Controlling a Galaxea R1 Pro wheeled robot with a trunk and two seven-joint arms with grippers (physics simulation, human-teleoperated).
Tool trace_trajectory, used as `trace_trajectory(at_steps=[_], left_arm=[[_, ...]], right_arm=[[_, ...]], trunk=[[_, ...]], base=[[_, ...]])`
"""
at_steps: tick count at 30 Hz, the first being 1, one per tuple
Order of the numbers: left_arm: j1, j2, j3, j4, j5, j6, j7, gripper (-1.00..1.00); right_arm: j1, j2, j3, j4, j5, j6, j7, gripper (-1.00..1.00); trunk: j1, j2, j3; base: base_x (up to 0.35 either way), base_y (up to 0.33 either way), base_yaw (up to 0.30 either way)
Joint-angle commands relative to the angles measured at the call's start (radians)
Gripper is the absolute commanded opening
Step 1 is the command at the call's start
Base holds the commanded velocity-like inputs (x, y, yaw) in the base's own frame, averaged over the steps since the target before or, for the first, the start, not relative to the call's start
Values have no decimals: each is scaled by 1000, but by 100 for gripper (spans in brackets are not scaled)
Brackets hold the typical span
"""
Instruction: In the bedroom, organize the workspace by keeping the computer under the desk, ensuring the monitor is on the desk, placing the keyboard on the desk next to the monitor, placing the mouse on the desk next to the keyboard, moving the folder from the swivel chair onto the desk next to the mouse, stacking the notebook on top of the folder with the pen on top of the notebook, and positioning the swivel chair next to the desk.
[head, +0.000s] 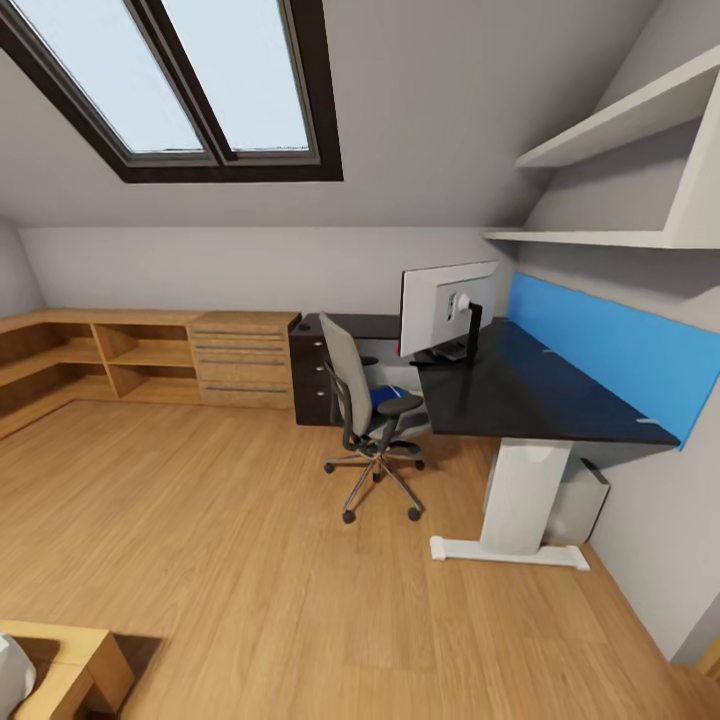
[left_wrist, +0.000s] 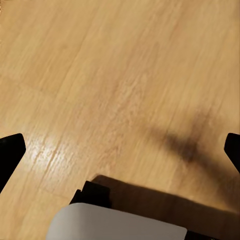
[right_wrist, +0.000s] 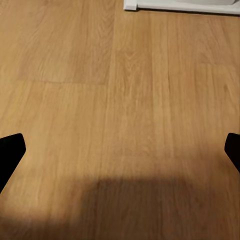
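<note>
Folder (head: 384, 397), flat bright blue, lies on grey swivel chair (head: 358, 400) beside glossy black table (head: 520, 395); both pincers (left_wrist: 120, 150) (right_wrist: 120, 150) hang released over wooden floor (head: 250, 540).

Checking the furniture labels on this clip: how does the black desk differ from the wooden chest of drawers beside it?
The desk is glossy black and L-shaped; the chest is light wood and boxy. The desk carries the monitor; the chest's top looks bare. Both stand against the back wall on the wooden floor.
</note>
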Motion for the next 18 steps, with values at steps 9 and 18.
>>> trace_trajectory(at_steps=[9,18], left_arm=[[0,2,3,-2,5,-2,1,100],[0,2,4,-2,3,-3,1,100]], right_arm=[[-1,-1,1,-2,0,-3,-1,100],[-1,2,2,158,0,7,-1,100]], trunk=[[35,-64,-29],[69,-127,-57]], base=[[0,0,0],[0,0,0]])
